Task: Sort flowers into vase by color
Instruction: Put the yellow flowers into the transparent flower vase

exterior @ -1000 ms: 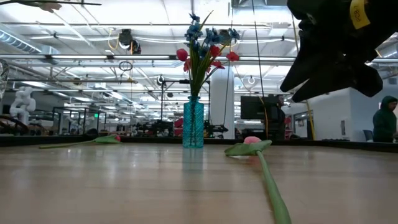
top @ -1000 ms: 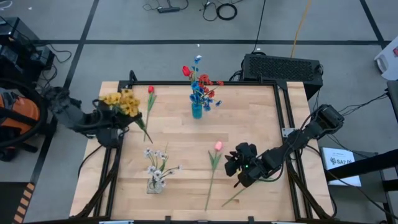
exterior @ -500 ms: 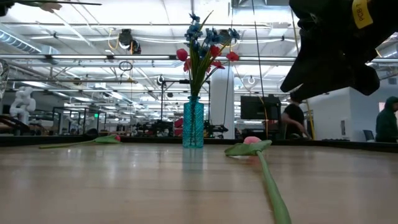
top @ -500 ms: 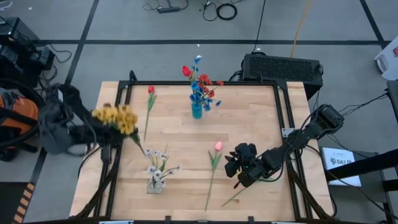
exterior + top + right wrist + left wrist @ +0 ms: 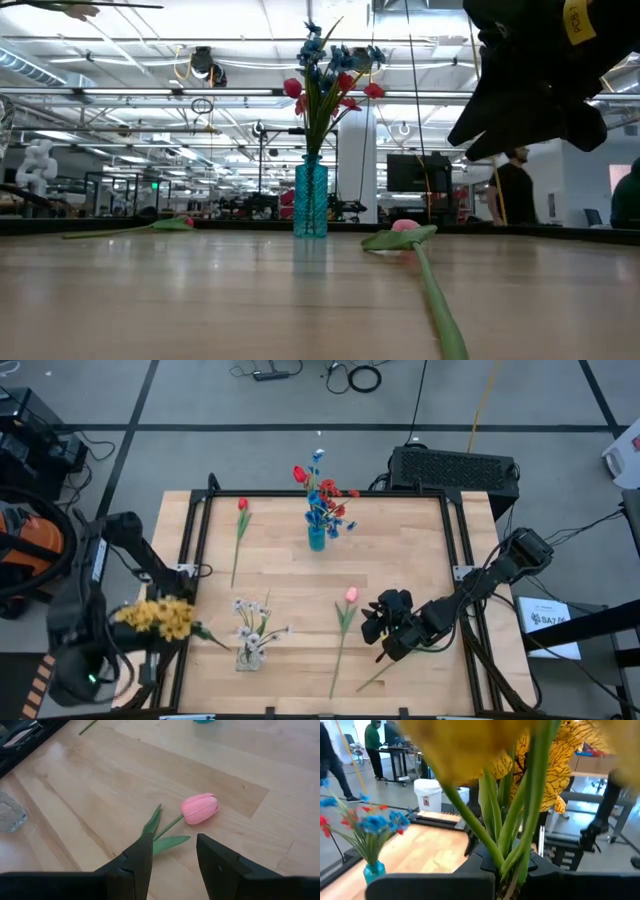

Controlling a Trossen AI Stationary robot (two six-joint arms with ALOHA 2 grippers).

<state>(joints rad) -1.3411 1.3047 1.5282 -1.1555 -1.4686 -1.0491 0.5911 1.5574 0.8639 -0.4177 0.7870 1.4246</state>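
Left gripper [image 5: 512, 877]: jaws shut tight on the bundled stems of the yellow spray [image 5: 158, 616], held off the table's left edge, heads level with the clear vase [image 5: 247, 656]. Right gripper [image 5: 172, 855]: fingers parted, empty, hovering just short of the pink tulip [image 5: 200, 808] with its stem leaves lying between them.

Handling, step in hand (judged): the yellow bunch appears to be in transit to a vase. Keep the clamp low on the stems so the heavy heads do not swing. The right arm's likely pick should take the tulip's stem, not its head or leaves.

Stock:
- Yellow spray: many small ruffled heads on several thin green stems, springy, clustered.
- Pink tulip: one smooth closed bud, long thin stem [image 5: 339, 656], two flat pointed leaves; lies flat on the table right of centre.
- Red tulip [image 5: 242, 505]: single bud, long stem, lying flat near the far left.
- Blue vase [image 5: 317, 539]: ribbed translucent glass, upright at far centre, holding red and blue flowers [image 5: 330, 75] (mixed colours together).
- Clear vase: faceted glass, near side, holding white flowers [image 5: 252, 618].
- Table [image 5: 400, 550]: pale wood planks, dark metal frame.
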